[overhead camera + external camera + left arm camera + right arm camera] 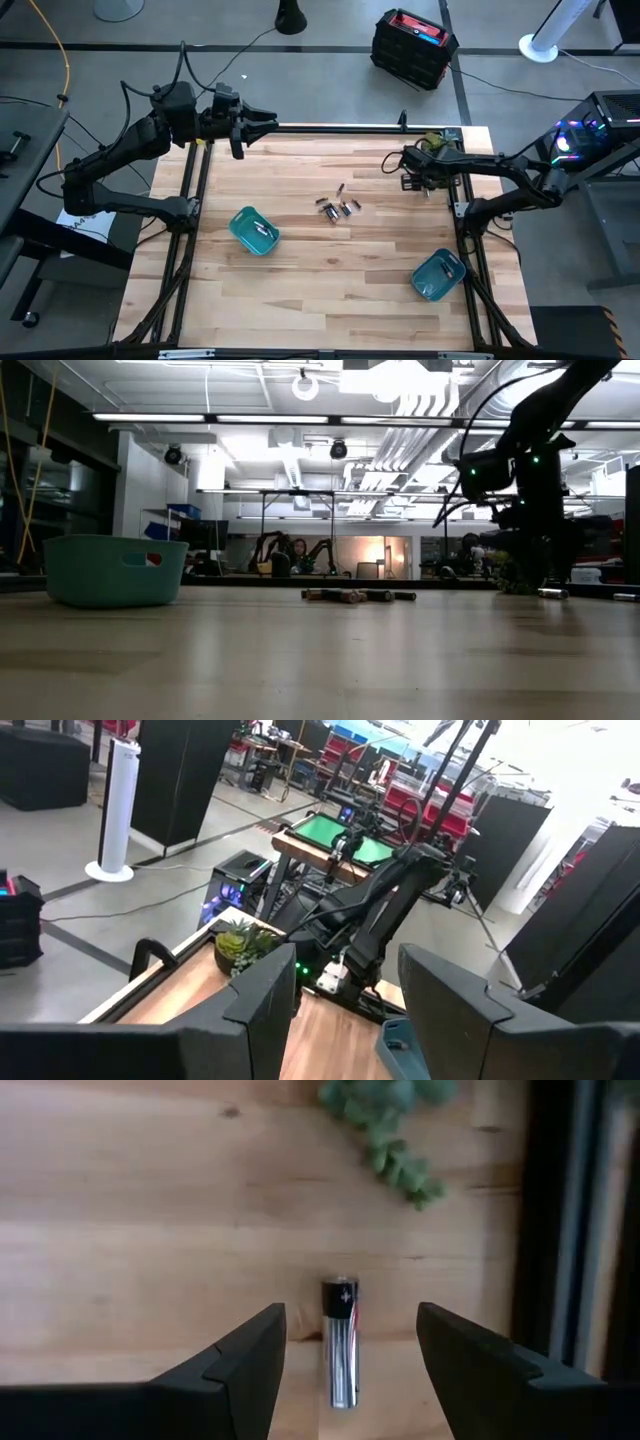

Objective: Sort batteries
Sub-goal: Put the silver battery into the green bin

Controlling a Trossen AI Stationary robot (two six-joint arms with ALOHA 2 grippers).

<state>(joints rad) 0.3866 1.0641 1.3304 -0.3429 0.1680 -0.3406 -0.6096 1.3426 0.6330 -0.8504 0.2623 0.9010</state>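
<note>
Several small silvery batteries (336, 208) lie loose in a cluster at mid-table; the low view shows this cluster (356, 596) too. One more battery (341, 1342), silver with a dark end, lies alone on the wood near the far right corner. My right gripper (350, 1313) hangs open above it, pointing down, one finger on either side and not touching it. This gripper (412, 178) stands near the table's far right edge. My left gripper (268, 124) is open and waits level above the far left edge, holding nothing.
One teal bin (253, 230) stands left of centre with small cells in it, and another teal bin (438, 274) sits near the right front. A small green plant (432, 143) stands at the far right corner, close to my right gripper. Black frame rails (330, 127) border the table.
</note>
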